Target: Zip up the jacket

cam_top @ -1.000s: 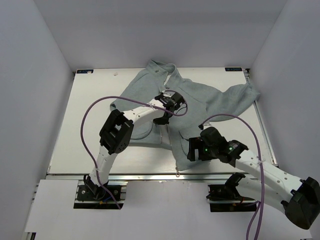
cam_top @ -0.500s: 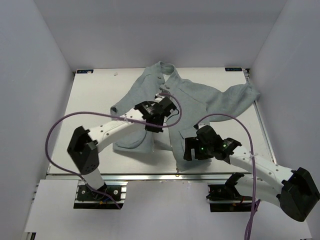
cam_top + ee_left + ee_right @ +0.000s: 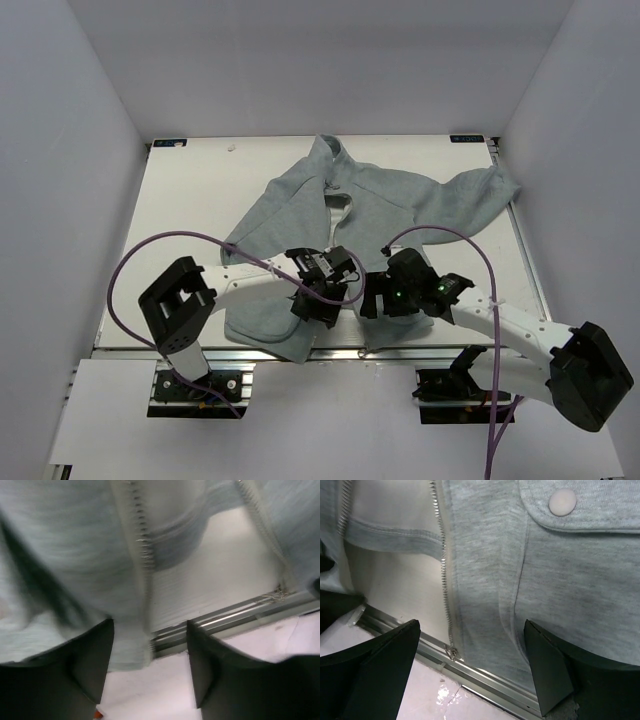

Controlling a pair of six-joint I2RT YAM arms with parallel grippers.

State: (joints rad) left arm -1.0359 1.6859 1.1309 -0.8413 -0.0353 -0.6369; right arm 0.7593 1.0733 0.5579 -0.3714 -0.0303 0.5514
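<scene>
**Pale table, unzipped hem, both claws empty**

White walls [image 3: 80, 150] box in the pale table [image 3: 180, 200]. On it the jacket [image 3: 400, 200] lies spread flat, with its collar toward the far side, one sleeve flung out to the far right, and its hem at the near edge.

My left arm rises from its base at the near left and folds at the elbow. Its forearm reaches right across the jacket's lower left panel. My left claw [image 3: 310, 305] points down at the hem near the middle, and a purple cable [image 3: 150, 260] loops above the arm.

My right arm bends out at the near right and reaches back left. My right claw [image 3: 372, 300] sits just beside the left one, over the same stretch of hem.

The left wrist view is blurred. It shows my left fingers [image 3: 90, 670] standing apart with nothing between them, and one line of zipper [image 3: 142, 540] teeth runs down between them toward the table's metal rail [image 3: 225, 615].

My right claw is spread wide and also grips nothing. Below it the other zipper half ends just at the rail. Pale lining shows to its left and a snap [image 3: 562, 501] on a pocket flap to its right. At the hem the two zipper halves lie apart.
</scene>
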